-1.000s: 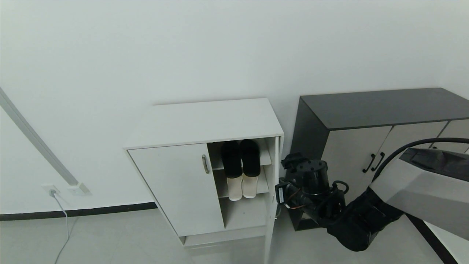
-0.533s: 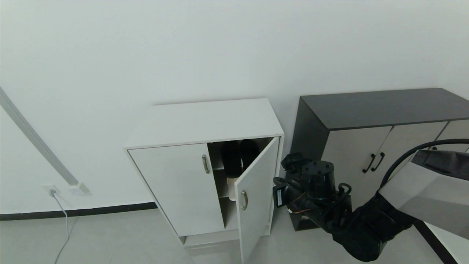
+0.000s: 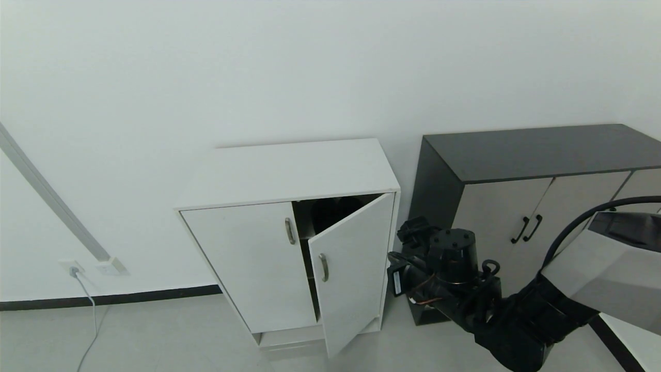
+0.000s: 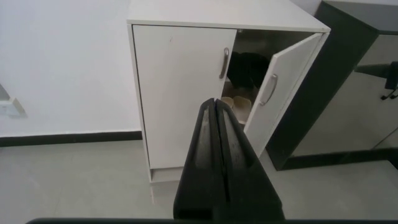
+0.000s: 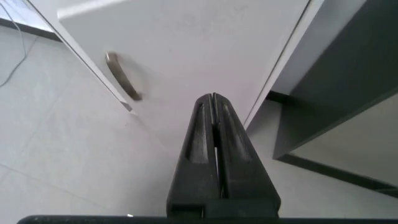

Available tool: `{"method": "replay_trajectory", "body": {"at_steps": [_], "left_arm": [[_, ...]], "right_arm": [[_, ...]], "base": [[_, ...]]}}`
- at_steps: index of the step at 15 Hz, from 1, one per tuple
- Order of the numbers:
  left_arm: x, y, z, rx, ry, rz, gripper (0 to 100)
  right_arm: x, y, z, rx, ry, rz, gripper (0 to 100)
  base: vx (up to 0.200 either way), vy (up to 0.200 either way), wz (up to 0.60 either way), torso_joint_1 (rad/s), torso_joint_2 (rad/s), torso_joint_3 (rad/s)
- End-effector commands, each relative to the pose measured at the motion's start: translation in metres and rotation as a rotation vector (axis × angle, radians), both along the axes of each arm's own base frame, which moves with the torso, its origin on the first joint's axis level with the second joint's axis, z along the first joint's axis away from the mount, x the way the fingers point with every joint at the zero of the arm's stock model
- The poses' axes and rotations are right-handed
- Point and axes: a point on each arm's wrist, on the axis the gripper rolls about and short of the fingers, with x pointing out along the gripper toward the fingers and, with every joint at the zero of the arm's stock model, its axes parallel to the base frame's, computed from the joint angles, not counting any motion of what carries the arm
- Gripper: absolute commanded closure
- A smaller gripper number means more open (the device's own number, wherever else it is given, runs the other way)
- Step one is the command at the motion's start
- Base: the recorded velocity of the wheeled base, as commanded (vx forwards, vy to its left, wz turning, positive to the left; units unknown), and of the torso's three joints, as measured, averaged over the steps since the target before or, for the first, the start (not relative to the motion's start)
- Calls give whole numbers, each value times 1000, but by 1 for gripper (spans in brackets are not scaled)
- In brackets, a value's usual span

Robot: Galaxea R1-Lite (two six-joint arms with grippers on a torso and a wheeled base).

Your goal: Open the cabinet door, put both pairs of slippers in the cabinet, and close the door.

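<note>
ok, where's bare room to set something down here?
Free: white cabinet top, dark cabinet top, floor left of the white cabinet. Crowded: gap between the half-open door and dark cabinet, where the right gripper sits.

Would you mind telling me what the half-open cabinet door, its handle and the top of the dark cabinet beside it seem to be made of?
Door: likely laminated board, matte white, flat, no grain.
Handle: probably brushed metal, a grey bar with dull sheen.
Dark top: perhaps laminate or painted board, matte charcoal, uniform.
</note>
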Motion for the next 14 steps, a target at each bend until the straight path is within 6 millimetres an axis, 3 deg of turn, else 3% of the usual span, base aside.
{"method": "replay_trajectory", "body": {"at_steps": [1, 3, 14], "left_arm": [[0, 0, 0, 1, 0, 2, 100], [0, 0, 0, 1, 0, 2, 100], [0, 0, 0, 4, 0, 0, 100]], "right_arm": [[-1, 1, 1, 2, -1, 6, 100], [-1, -1, 2, 16, -14, 6, 100], [-13, -14, -13, -6, -8, 40, 100]], "base": [[0, 0, 600, -2, 7, 7], [0, 0, 600, 0, 2, -2], [0, 0, 0, 0, 0, 0]]}}
